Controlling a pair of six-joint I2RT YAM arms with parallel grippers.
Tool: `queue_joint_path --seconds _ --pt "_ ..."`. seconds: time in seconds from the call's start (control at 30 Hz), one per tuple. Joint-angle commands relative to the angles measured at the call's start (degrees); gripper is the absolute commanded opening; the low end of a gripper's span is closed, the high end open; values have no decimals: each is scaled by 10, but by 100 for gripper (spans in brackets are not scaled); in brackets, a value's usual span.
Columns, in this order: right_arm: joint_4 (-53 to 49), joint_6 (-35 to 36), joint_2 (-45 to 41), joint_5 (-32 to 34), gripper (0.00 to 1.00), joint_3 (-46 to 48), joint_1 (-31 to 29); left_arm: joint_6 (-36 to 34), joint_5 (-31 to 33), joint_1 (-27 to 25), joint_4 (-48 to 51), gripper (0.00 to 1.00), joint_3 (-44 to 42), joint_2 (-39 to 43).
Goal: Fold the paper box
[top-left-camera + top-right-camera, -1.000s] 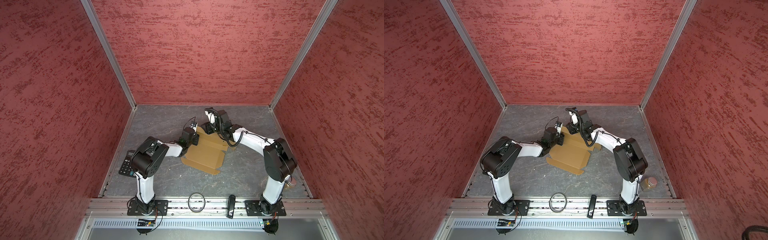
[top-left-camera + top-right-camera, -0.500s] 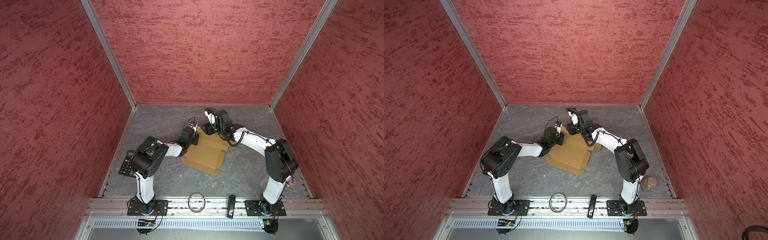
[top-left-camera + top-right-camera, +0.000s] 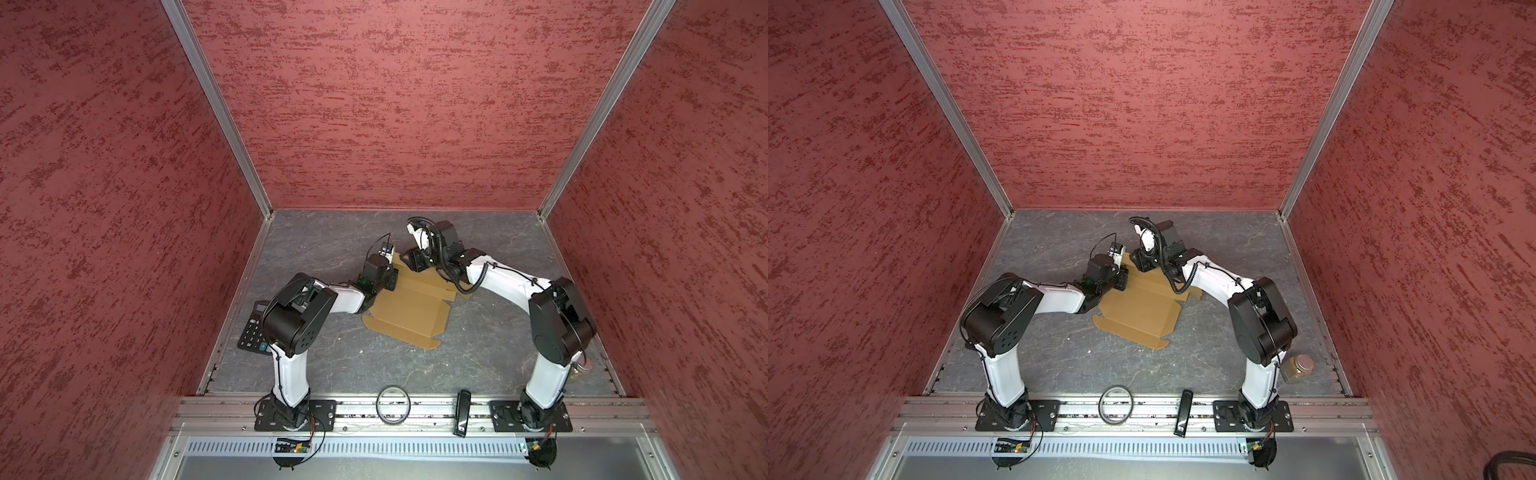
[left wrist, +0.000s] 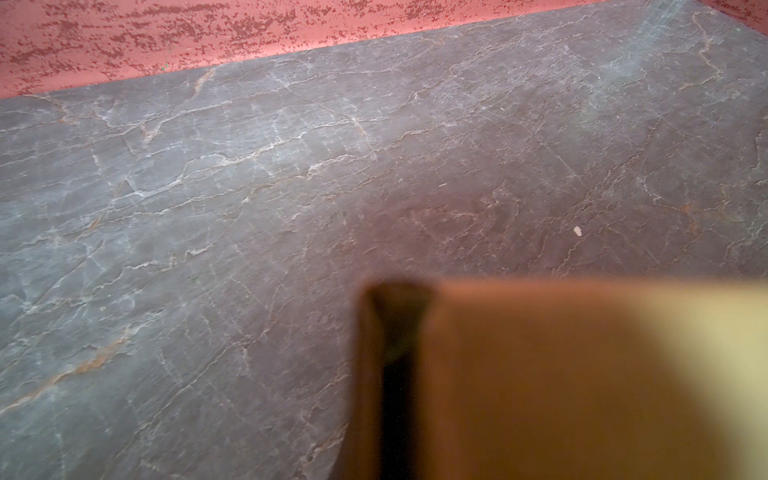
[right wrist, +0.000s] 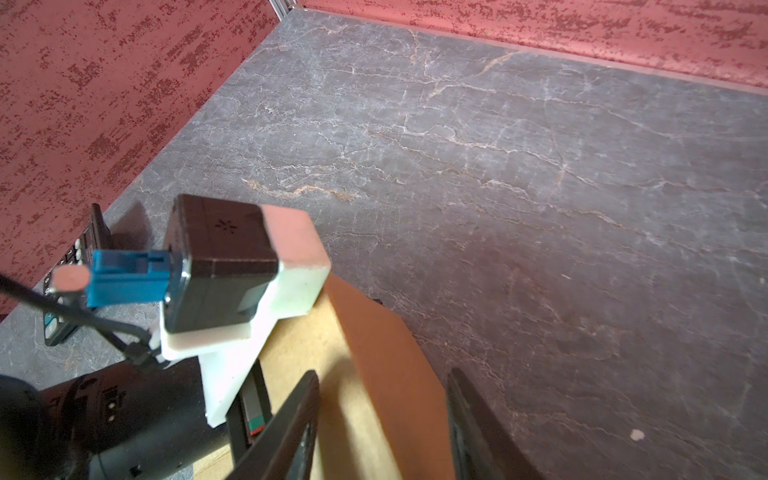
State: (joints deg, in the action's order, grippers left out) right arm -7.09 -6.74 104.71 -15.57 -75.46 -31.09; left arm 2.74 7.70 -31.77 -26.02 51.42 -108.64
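The paper box (image 3: pixel 409 311) (image 3: pixel 1138 309) is a tan cardboard sheet lying mostly flat mid-table in both top views. My left gripper (image 3: pixel 390 276) (image 3: pixel 1121 279) sits at the sheet's far left corner, shut on a flap there. In the left wrist view that cardboard (image 4: pixel 540 374) fills the near field, blurred, and hides the fingers. My right gripper (image 3: pixel 415 264) (image 3: pixel 1140 262) (image 5: pixel 380 374) is at the far edge, open. Its dark fingers (image 5: pixel 305 399) stand on either side of a raised flap (image 5: pixel 386 353) without closing on it.
A black calculator (image 3: pixel 253 328) (image 5: pixel 70 257) lies by the left wall. An amber jar (image 3: pixel 1298 368) stands behind the right arm's base. A ring (image 3: pixel 392 404) and a black bar (image 3: pixel 462 411) rest on the front rail. The left wrist camera (image 5: pixel 224 266) is close beside my right gripper.
The right arm has shifted very slightly at the box's far edge. The left arm and the cardboard sheet stay where they were.
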Motion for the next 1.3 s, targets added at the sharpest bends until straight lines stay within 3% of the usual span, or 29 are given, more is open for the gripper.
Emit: queue_joint_path --seconds 0.0,0.3,0.63,1.2,1.27 --pt "-19 11 16 -1 48 9 -2 5 4 3 15 6 7 8" --pt "-16 6 15 7 47 17 -2 6 13 3 12 20 1 16" --pt "-9 -4 13 5 46 23 -3 9 28 4 3 25 -20 29" --pt "-9 -17 20 -5 45 26 -3 47 53 6 -45 24 -3 -8" --pt "-8 -18 21 -8 44 26 -3 47 55 5 -39 18 1 -10"
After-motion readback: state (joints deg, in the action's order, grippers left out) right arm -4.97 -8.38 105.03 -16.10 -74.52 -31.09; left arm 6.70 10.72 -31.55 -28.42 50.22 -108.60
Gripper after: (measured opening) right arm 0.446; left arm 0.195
